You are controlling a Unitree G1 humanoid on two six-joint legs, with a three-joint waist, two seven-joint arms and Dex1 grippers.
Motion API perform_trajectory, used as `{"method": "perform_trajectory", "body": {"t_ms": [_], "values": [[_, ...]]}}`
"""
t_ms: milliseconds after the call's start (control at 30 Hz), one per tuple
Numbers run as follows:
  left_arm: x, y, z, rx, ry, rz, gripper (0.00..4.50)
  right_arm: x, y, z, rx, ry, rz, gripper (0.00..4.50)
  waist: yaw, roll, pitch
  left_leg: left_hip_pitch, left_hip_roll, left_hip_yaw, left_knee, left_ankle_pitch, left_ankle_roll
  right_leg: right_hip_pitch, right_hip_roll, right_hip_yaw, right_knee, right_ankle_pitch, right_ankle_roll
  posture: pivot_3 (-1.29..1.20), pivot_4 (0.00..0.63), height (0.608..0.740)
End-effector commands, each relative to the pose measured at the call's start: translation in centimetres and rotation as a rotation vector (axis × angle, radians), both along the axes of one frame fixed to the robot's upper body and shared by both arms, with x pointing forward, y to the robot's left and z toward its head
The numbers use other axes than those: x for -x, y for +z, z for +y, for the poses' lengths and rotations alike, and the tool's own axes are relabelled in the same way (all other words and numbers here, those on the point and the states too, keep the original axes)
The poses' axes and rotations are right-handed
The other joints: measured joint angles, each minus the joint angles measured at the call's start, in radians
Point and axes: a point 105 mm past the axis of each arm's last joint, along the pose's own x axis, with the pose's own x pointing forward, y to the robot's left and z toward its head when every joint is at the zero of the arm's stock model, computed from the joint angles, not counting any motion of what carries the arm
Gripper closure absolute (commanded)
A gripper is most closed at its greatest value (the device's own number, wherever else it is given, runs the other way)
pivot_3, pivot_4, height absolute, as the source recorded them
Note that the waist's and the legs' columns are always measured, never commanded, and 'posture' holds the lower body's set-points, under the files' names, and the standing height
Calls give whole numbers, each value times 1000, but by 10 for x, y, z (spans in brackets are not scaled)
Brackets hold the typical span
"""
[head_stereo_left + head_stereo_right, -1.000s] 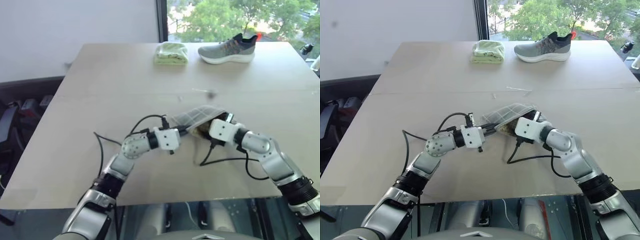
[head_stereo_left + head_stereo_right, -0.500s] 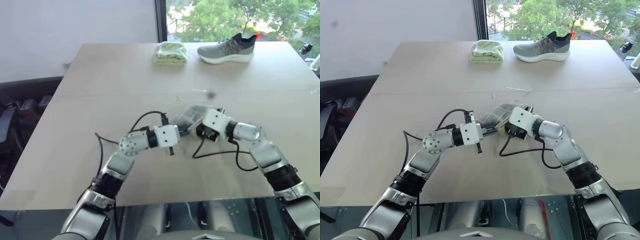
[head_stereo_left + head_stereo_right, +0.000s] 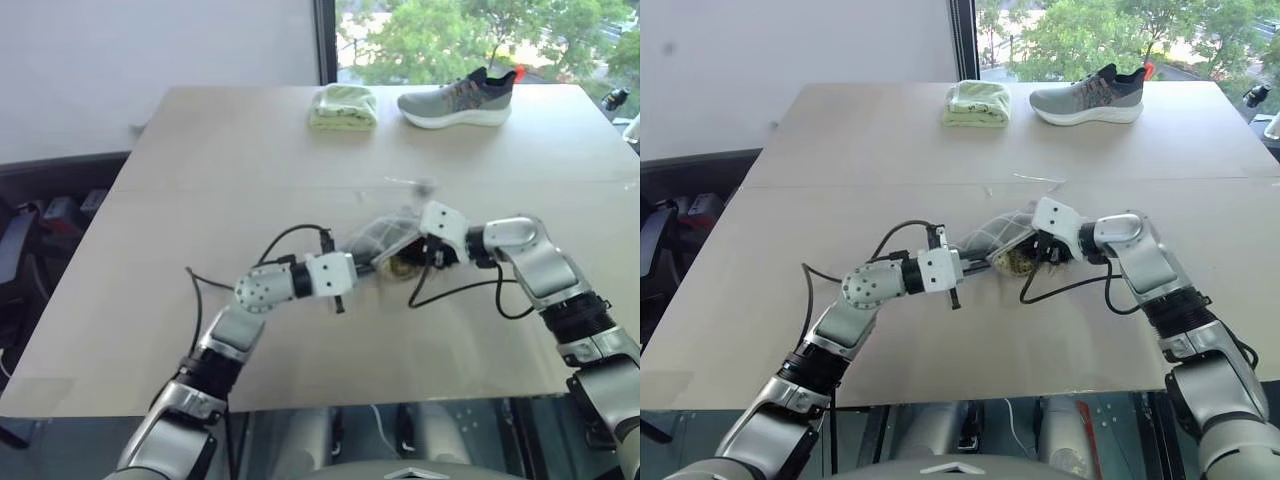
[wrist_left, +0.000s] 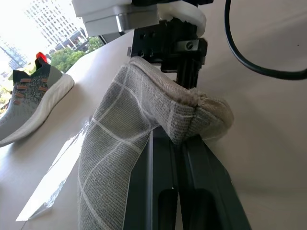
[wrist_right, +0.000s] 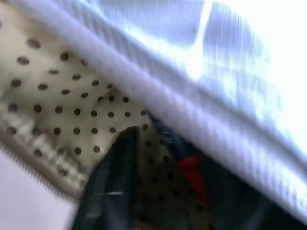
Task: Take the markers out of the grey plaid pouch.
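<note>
The grey plaid pouch (image 3: 998, 232) lies bunched at mid-table, its mouth showing dotted yellowish lining (image 3: 1018, 262). My left gripper (image 3: 980, 264) points sideways and is shut on the pouch's near edge; the left wrist view shows the plaid fabric (image 4: 144, 124) pinched between its fingers (image 4: 201, 163). My right gripper (image 3: 1037, 256) reaches down from the right into the pouch mouth. The right wrist view looks inside the pouch, where the red end of one of the markers (image 5: 193, 168) sits against the lining (image 5: 62, 96). The rest of the markers is hidden by the fabric.
A grey sneaker (image 3: 1085, 97) and a folded pale green cloth (image 3: 977, 103) sit at the table's far edge. Black cables (image 3: 1070, 287) loop on the table beside both wrists. A seam (image 3: 840, 185) crosses the tabletop behind the pouch.
My right arm has swung up and turned at the wrist, pushing its gripper into the pouch mouth. The pouch has bunched up slightly. The left gripper has held its grip in place.
</note>
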Motion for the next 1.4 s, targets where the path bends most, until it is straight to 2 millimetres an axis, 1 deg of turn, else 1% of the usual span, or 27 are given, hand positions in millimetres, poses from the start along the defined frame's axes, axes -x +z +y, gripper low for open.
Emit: {"method": "perform_trajectory", "body": {"t_ms": [33, 100, 267, 367, 400, 500, 567, 667, 733, 767, 867, 1033, 1200, 1400], "values": [[-1, 15, 4, 35, 8, -59, 4500, 9, -13, -8, 35, 10, 79, 4243, 0, 0, 0, 0, 0, 0, 0, 0, 0, 0, 0, 0, 0, 0, 0, 0, 150, 740], [-2, 14, 6, 27, 17, -60, 4500, 12, -10, -9, 38, 20, 78, 4487, 0, 0, 0, 0, 0, 0, 0, 0, 0, 0, 0, 0, 0, 0, 0, 0, 150, 740], [-7, 13, 9, 19, 28, -63, 4500, 20, -1, -9, 41, 48, 75, 4487, 0, 0, 0, 0, 0, 0, 0, 0, 0, 0, 0, 0, 0, 0, 0, 0, 150, 740], [-10, 13, 11, 10, 34, -68, 4500, 29, 4, -8, 45, 76, 88, 4487, -1, 1, 0, -1, 0, 0, 0, 0, 0, -1, -1, 0, 0, 0, 0, 0, 150, 740], [-10, 12, 11, 9, 35, -69, 4500, 29, 6, -7, 45, 76, 75, 4487, -1, 1, 0, -1, 0, 0, 0, 0, 0, -1, 0, 0, 0, 0, 0, 0, 150, 740], [-11, 12, 11, 8, 34, -71, 4500, 19, 16, -3, 11, 30, -2, 4487, -2, 1, 0, -1, 0, 0, 0, 0, 0, -1, 0, 0, 0, 0, 0, 0, 150, 740], [-12, 12, 11, 7, 33, -72, 4500, 17, 21, -1, -8, 25, -16, 4487, -2, 1, 0, -1, 0, 0, 0, 0, 0, -1, 0, 0, 0, 0, 0, 0, 150, 740], [-12, 12, 10, 6, 29, -73, 4500, 17, 23, -2, -9, 25, -23, 3649, 1, 1, 0, -1, 0, 0, 0, 0, 0, -1, 0, -1, 0, 0, 0, 0, 150, 740], [-12, 12, 10, 6, 27, -73, 4500, 16, 25, 0, -25, 11, -41, 2681, 0, 1, 0, -2, 0, 0, 0, 0, 0, -1, -1, -1, 0, 0, 0, 0, 150, 740], [-12, 12, 9, 7, 25, -72, 4500, 16, 27, 0, -31, 8, -47, 2496, -1, 1, 1, -2, 0, 0, 0, 0, 0, -1, -1, -1, 0, 0, 0, 0, 150, 740], [-12, 12, 8, 7, 20, -71, 4500, 14, 31, 3, -43, 5, -72, 2496, -1, 1, 1, -2, 0, 0, 0, 0, 0, -1, -1, -1, 0, 0, 0, 0, 150, 740], [-8, 10, 3, 11, -3, -58, 4500, 12, 30, 7, -52, 5, -89, 2496, -1, 1, 1, -2, 0, 0, 0, 0, 0, -1, 0, -1, 0, 0, 0, 0, 150, 740], [-7, 10, 3, 13, -4, -54, 4500, 2, 39, 7, -91, -47, -162, 2496, -1, 1, 1, -2, 0, 0, 0, 0, 0, -1, 0, -1, 0, 0, 0, 0, 150, 740], [-8, 10, 2, 18, -6, -45, 4500, -10, 41, 3, -94, -115, -224, 2496, -1, 1, 1, -2, 0, 0, 0, 0, 0, -1, 0, -1, 0, 0, 0, 0, 150, 740]]}}
